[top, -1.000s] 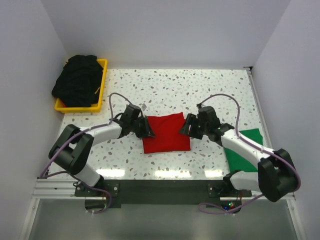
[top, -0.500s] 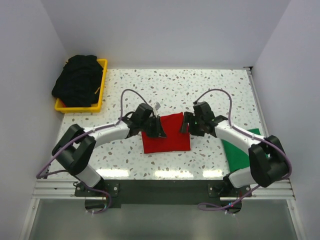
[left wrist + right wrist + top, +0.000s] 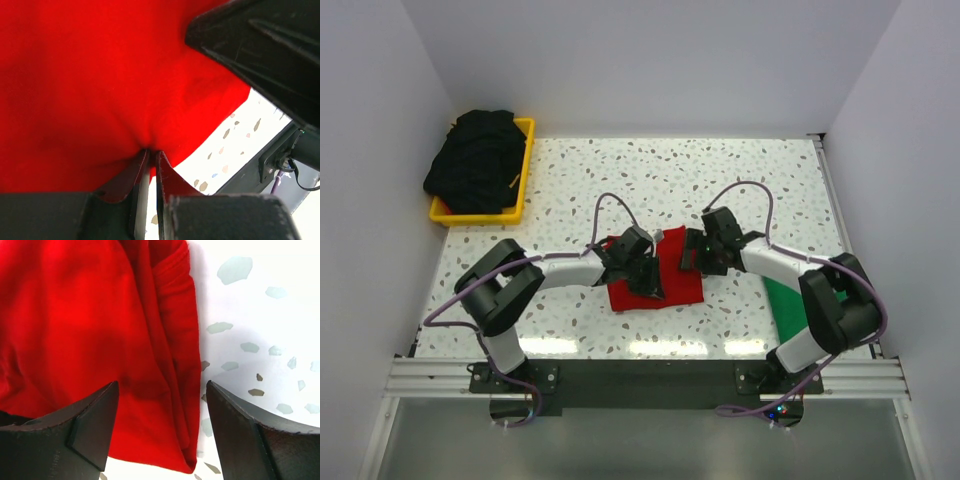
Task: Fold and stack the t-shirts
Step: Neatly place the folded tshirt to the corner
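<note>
The red t-shirt (image 3: 680, 283) lies folded at the table's middle. My left gripper (image 3: 650, 281) is over its middle, shut on a pinch of red cloth (image 3: 100, 75); the cloth puckers at the fingertips (image 3: 150, 150). My right gripper (image 3: 689, 252) is open at the shirt's right edge, its jaws spread over the folded hem (image 3: 170, 340) and holding nothing. A green t-shirt (image 3: 790, 310) lies flat at the right, partly under my right arm. Black t-shirts (image 3: 475, 160) are piled in the tray.
A yellow tray (image 3: 525, 170) stands at the back left against the wall. White walls close in the left, back and right sides. The speckled tabletop (image 3: 650, 175) stretches behind the shirt. The dark mounting rail (image 3: 640, 380) runs along the near edge.
My left gripper has moved right across the red shirt. My right gripper has lowered and opened wider, staying at the shirt's right edge.
</note>
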Available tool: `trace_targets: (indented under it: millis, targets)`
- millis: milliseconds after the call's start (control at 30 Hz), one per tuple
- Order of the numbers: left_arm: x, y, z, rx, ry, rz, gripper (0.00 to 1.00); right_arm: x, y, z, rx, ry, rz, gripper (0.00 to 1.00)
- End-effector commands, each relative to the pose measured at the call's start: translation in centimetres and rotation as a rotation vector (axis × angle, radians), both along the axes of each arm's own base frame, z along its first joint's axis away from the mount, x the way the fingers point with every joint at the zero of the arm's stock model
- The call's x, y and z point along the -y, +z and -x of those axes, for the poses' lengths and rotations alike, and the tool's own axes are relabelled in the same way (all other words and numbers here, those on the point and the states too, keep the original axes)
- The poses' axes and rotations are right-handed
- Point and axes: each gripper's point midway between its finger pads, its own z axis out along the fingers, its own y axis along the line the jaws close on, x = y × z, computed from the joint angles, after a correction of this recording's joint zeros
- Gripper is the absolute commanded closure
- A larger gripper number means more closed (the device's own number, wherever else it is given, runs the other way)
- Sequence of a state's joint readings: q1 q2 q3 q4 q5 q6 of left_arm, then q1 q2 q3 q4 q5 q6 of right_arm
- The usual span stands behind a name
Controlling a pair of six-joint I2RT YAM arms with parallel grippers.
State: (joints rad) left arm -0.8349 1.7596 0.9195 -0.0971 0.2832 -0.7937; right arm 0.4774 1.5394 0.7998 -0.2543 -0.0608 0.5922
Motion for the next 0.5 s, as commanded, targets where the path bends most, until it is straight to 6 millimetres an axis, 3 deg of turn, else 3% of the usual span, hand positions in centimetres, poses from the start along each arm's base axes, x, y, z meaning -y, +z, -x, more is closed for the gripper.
trace_targets:
  millis: [0,467]
  targets:
    - [0.3,0.8,-1.0,0.046,0.019,-0.013,0.85,0.6,0.1,-1.8,0.065,-0.023,0.015,0.26]
    - [-0.2,0.6,-1.1,0.051,0.024,-0.04,0.85,-0.1,-1.3,-2.0,0.052,0.015,-0.011,0.31]
